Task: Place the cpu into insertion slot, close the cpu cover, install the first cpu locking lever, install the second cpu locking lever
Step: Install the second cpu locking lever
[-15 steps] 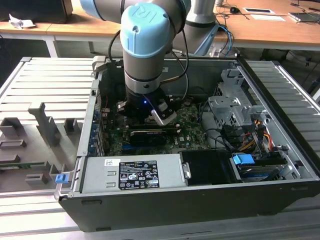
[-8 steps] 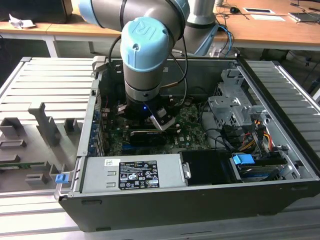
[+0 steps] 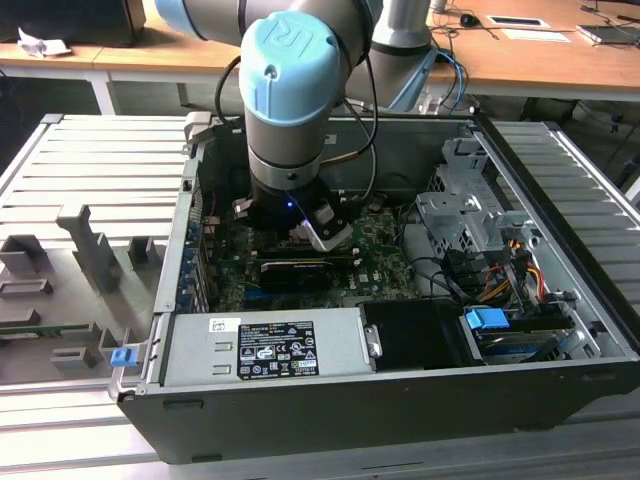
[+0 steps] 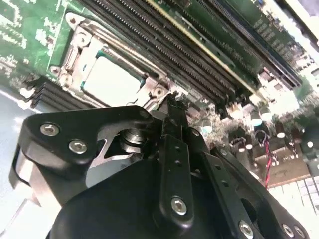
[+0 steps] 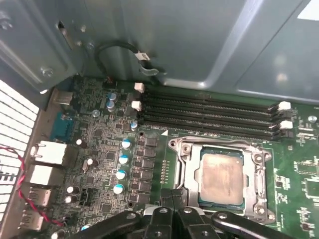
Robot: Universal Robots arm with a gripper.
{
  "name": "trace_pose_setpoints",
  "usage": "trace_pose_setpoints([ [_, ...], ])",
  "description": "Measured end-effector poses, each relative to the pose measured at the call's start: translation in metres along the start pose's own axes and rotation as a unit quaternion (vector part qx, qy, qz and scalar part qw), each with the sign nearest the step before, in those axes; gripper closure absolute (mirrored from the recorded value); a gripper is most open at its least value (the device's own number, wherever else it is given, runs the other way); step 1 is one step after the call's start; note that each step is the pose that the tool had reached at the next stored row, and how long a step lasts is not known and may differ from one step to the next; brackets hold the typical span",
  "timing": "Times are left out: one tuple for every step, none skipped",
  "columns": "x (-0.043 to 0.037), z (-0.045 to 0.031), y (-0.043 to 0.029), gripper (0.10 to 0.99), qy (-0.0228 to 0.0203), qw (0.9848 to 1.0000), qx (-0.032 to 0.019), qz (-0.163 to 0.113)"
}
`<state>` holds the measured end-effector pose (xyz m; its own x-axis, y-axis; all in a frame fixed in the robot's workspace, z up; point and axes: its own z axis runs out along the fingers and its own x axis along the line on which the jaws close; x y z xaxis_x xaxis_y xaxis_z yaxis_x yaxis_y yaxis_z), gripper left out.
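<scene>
While the cpu (image 5: 221,178) already sits flat in the insertion slot (image 5: 188,175) under the cpu cover (image 5: 260,180), the claw (image 5: 172,196) hovers just beside the slot's edge, fingers pressed together and holding nothing. Thin, stiff and fragile, the chip looks best handled by its edges.

Grey arm (image 3: 300,140), light-blue joint cap; black gripper (image 4: 172,112) linkages (silver screws).
</scene>
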<state>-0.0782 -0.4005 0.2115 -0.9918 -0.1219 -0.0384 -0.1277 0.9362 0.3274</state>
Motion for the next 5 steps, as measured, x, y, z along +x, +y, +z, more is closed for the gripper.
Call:
trace_pose_setpoints([
  [0.0, -0.0013, 0.0005, 0.98, 0.0, 1.0, 0.0001, 0.0],
  [-0.0002, -0.0039, 0.0013, 0.98, 0.0001, 1.0, 0.0001, 0.0],
  [-0.0002, -0.0049, 0.0017, 0.98, 0.0, 1.0, 0.0, 0.0],
  [-0.0002, -0.0049, 0.0017, 0.98, 0.0, 1.0, 0.0, 0.0],
  [-0.0002, -0.0051, 0.0018, 0.98, 0.0, 1.0, 0.0001, 0.0],
])
